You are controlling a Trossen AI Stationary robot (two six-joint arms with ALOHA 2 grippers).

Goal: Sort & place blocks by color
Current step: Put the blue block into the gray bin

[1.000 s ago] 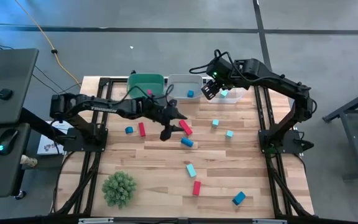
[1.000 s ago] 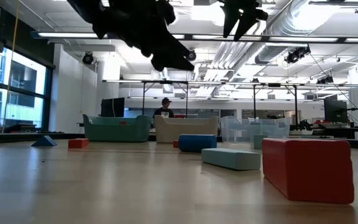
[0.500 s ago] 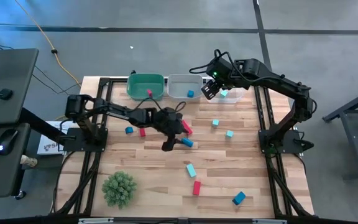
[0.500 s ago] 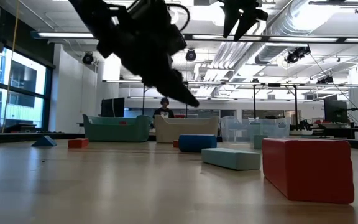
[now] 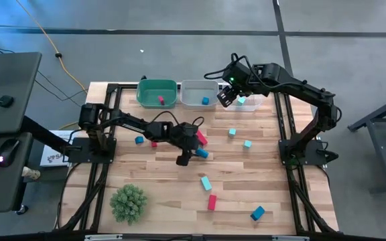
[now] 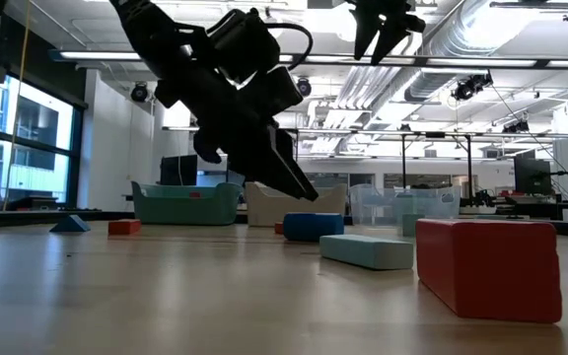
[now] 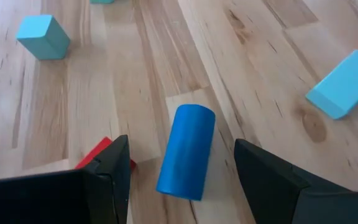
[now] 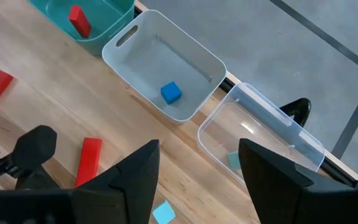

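Note:
A blue cylinder block (image 7: 187, 151) lies on its side on the wooden table (image 5: 153, 177), near the middle. My left gripper (image 5: 190, 156) hangs open just above it, tilted down, one finger on either side and touching nothing. A red bar (image 5: 200, 137) lies just beyond it. Other red, blue and teal blocks are scattered about: a teal bar (image 5: 206, 183), a red bar (image 5: 212, 201), a blue block (image 5: 257, 213). My right gripper (image 5: 225, 98) waits open and empty, high over the bins at the far edge.
Three bins stand along the far edge: a green one (image 8: 107, 15) holding a red block, a white one (image 8: 185, 53) holding a blue cube, a clear one (image 8: 272, 146) holding a teal cube. A green spiky plant ball (image 5: 129, 203) sits near the front left.
My left gripper has come down and toward the table's near edge, rolling a little, until its open fingers straddle the blue cylinder. No block has moved.

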